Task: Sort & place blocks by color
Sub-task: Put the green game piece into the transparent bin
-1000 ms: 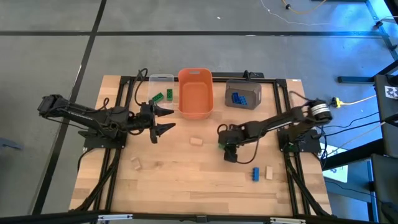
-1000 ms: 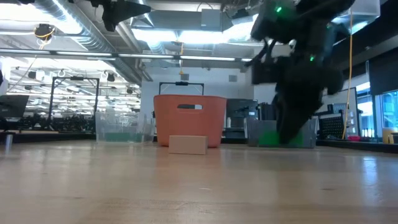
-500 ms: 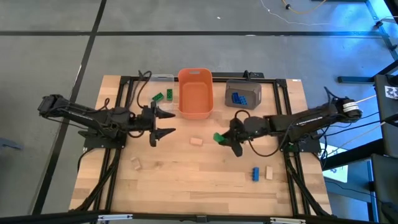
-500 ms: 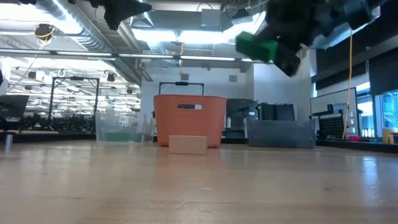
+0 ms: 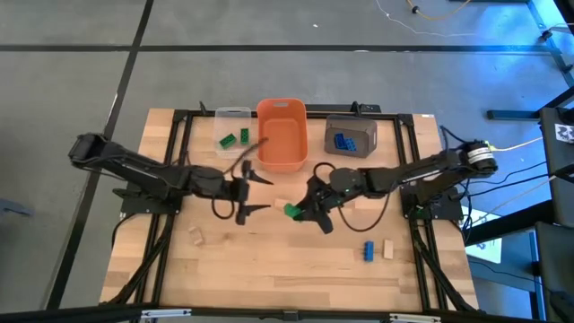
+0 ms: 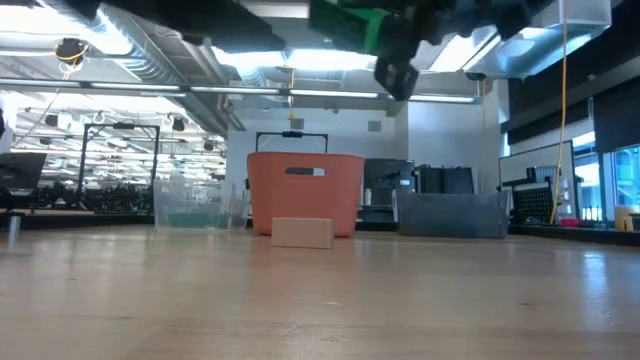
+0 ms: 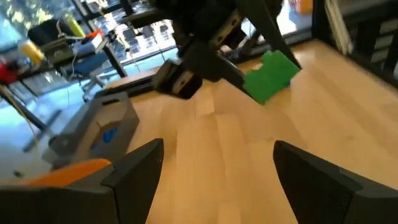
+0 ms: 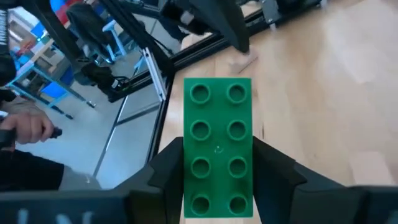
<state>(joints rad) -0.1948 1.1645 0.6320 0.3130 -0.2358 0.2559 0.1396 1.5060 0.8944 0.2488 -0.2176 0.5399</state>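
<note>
My right gripper [image 5: 298,210] hangs over the table's middle, shut on a green eight-stud brick [image 8: 219,146], which also shows in the high view as the green brick [image 5: 291,211]. My left gripper [image 5: 255,193] is open, its fingers pointing at that brick from the left with a small gap between. In the left wrist view the green brick [image 7: 270,76] hangs ahead of the open left gripper [image 7: 217,180]. One tan block [image 6: 302,232] lies flat on the table under the right gripper. Loose on the table lie a tan block [image 5: 195,235], a blue block [image 5: 368,250] and another tan block [image 5: 388,248]. My right gripper pinches the green brick by its two long sides [image 8: 186,155], one finger [image 8: 165,171] on each side. The fingers reach roughly level from the table's right. The brick is lifted clear of the table [image 6: 350,22], its studded face turned toward the wrist camera.
Along the far edge stand a clear bin [image 5: 232,126] with two green blocks, an orange bin [image 5: 282,135] and a grey bin [image 5: 352,135] with blue blocks. A person's hand [image 8: 25,127] shows beyond the table in the right wrist view.
My right gripper has lifted the green brick off the table and carried it left toward the table's middle, turning from pointing down to about level. My left gripper has moved right and slightly nearer, toward the brick, staying open.
</note>
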